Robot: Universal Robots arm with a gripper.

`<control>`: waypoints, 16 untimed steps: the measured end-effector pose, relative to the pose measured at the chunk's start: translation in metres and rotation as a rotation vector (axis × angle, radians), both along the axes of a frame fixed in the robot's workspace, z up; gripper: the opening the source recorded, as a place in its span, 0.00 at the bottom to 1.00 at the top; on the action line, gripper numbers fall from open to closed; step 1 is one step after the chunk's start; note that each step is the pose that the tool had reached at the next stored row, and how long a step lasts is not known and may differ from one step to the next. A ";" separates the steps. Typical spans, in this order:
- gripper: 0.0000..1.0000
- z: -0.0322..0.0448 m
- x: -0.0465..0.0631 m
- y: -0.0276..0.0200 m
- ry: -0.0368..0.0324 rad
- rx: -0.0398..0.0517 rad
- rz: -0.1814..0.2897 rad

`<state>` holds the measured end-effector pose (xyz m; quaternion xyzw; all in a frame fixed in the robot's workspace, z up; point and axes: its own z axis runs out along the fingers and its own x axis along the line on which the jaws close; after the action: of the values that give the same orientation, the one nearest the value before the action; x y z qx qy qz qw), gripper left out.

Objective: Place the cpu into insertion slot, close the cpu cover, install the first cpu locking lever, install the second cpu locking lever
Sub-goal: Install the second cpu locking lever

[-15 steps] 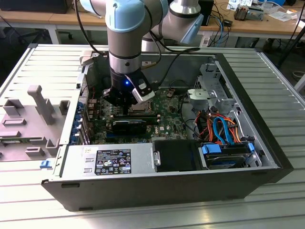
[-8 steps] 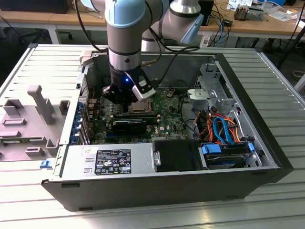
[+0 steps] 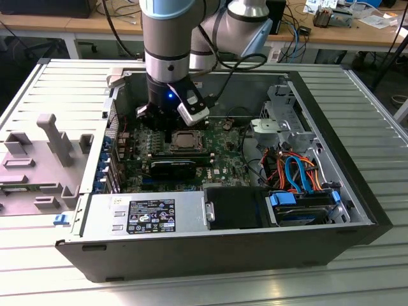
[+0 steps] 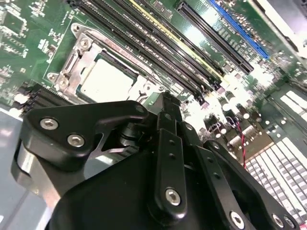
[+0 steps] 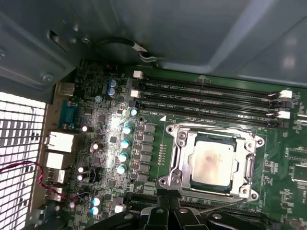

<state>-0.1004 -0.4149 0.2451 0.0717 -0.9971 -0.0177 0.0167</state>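
— Where's the arm just now?

— Reaching down into the open computer case (image 3: pixel 210 248) that lies on the slatted metal table (image 3: pixel 57 83). Its pincer (image 3: pixel 167 121) hangs low over the green motherboard (image 3: pixel 223 159), just beside the socket, toward the exterior view's left.

— Has it got hold of anything?

— Nothing that I can see. In both wrist views the black fingers (image 4: pixel 165 112) come together to a narrow tip with nothing between them, so the pincer looks closed and empty (image 5: pixel 169 199). The tip sits right at the edge of the socket, near a thin metal lever (image 5: pixel 218 206) running along that side.

— And the cpu?

— The cpu (image 5: pixel 212 163) lies flat in the socket, its dull silver top facing up. The cpu cover (image 5: pixel 180 158) is down around it, a silver frame with the chip showing through its window. You can see the same in the second wrist view: the cpu (image 4: pixel 105 79) inside the cover (image 4: pixel 79 60), with the long memory slots (image 4: pixel 158 43) running alongside.

— Anything else in the case?

— A power supply (image 3: pixel 146 217) along the near wall, and orange and blue cables (image 3: pixel 293 169) toward the exterior view's right.
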 end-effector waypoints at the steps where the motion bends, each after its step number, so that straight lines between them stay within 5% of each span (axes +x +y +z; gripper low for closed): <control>1: 0.11 0.0031 0.000 0.0000 0.0001 0.0000 0.000; 8: 0.11 0.0275 0.002 0.0001 0.0029 0.0000 0.000; 13: 0.11 0.0279 0.004 -0.0001 0.0078 -0.0001 -0.003; 16: 0.11 0.0273 0.006 -0.0003 0.0077 -0.0109 -0.010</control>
<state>-0.0947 -0.4151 0.2724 0.0668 -0.9975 -0.0127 0.0208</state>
